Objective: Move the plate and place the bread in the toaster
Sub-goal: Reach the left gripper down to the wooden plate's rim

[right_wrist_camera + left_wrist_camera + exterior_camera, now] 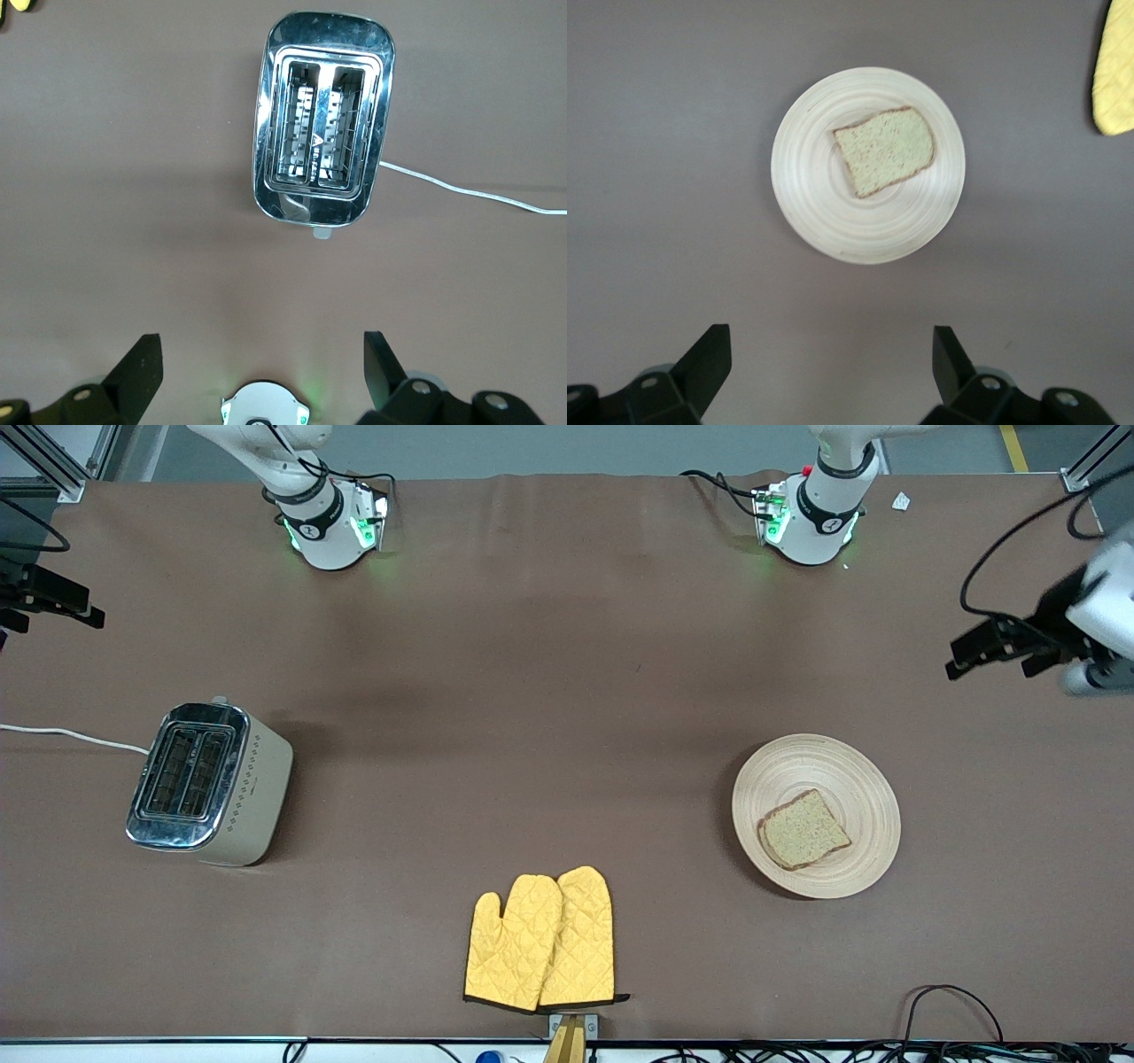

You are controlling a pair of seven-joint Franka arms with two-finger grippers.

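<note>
A single squarish slice of pale, cream-coloured bread [803, 829] with a darker crust lay flat on the round, shallow, pale wooden plate [855, 772] with ring grain, a little off the plate's centre toward the front camera. In the left wrist view the same bread [886, 150] and plate [824, 204] appeared directly below the camera. The plate sat toward the left arm's end of the brown-covered table [549, 691].

Well apart from it, toward the right arm's end, stood the boxy two-slot toaster [211, 782] with cream sides, a shiny chrome top and a dotted pattern on its side; its white cord [71, 736] trailed off toward the table's edge. Both slots looked empty in the right wrist view (the wire racks inside showed plainly), where the toaster [323, 133] and cord [469, 189] lay beneath the camera.

A pair of quilted yellow oven mitts [542, 941] lay between the two, nearer the front camera than either.

The left gripper [997, 651] hung in the air over bare table beside the plate, its black fingers [709, 359] spread wide and holding nothing. The right gripper [49, 602] hung at the table's edge near the toaster, its fingers [137, 367] likewise spread apart and empty.
</note>
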